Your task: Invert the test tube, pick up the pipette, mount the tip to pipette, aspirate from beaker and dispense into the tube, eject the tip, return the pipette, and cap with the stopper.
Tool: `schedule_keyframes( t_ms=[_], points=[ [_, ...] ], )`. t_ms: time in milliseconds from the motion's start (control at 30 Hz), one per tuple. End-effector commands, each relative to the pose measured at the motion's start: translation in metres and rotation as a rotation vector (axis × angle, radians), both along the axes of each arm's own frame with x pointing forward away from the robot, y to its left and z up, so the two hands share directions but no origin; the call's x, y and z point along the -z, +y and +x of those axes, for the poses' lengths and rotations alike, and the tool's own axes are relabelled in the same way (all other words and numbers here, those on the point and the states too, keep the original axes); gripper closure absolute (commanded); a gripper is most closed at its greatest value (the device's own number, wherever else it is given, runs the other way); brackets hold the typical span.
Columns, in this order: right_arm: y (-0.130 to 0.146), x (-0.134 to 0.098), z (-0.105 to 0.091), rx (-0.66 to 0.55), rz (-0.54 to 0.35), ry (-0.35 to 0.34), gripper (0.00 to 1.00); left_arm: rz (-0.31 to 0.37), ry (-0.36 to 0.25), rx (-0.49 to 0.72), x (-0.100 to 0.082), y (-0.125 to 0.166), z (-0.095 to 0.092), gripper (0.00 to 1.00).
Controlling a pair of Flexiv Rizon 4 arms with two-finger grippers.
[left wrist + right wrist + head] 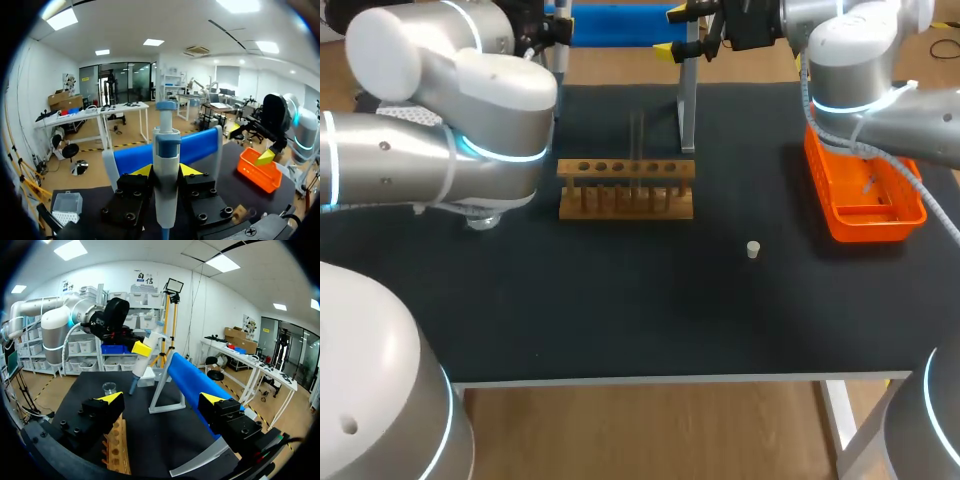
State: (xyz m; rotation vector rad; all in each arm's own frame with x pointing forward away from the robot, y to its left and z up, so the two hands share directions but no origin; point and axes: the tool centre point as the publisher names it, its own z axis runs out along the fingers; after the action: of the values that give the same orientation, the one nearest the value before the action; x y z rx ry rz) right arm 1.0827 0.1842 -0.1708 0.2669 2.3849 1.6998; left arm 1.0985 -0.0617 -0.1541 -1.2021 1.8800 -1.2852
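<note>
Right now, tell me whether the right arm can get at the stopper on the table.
Probably yes. The right gripper is open and empty, and the stopper stands alone on bare table; the wooden rack and orange tray sit well to its sides, so nothing seems to block it.

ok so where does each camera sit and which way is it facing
head view: fixed above and behind, looking down on the table; left arm and right arm show at the sides.
left wrist view: on the left wrist, facing across the table; own left hand shut on the pipette, right arm beyond.
right wrist view: on the right wrist, facing over the rack; own right hand open, left arm beyond.
shared: both wrist views show the blue stand and the pipette.
</note>
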Motion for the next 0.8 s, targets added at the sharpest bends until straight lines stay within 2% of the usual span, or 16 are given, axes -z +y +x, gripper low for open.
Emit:
schedule_keyframes(
  t_ms=[33, 800],
  points=[
    [-0.001, 0.0, -0.001, 0.001, -0.001, 0.0, 0.0, 0.024, 0.027, -0.042, -0.001, -0.008, 0.011, 1.0],
    [-0.001, 0.0, -0.001, 0.001, -0.001, 0.0, 0.0, 0.064, 0.116, -0.157, 0.015, -0.008, 0.042, 1.0]
  ],
)
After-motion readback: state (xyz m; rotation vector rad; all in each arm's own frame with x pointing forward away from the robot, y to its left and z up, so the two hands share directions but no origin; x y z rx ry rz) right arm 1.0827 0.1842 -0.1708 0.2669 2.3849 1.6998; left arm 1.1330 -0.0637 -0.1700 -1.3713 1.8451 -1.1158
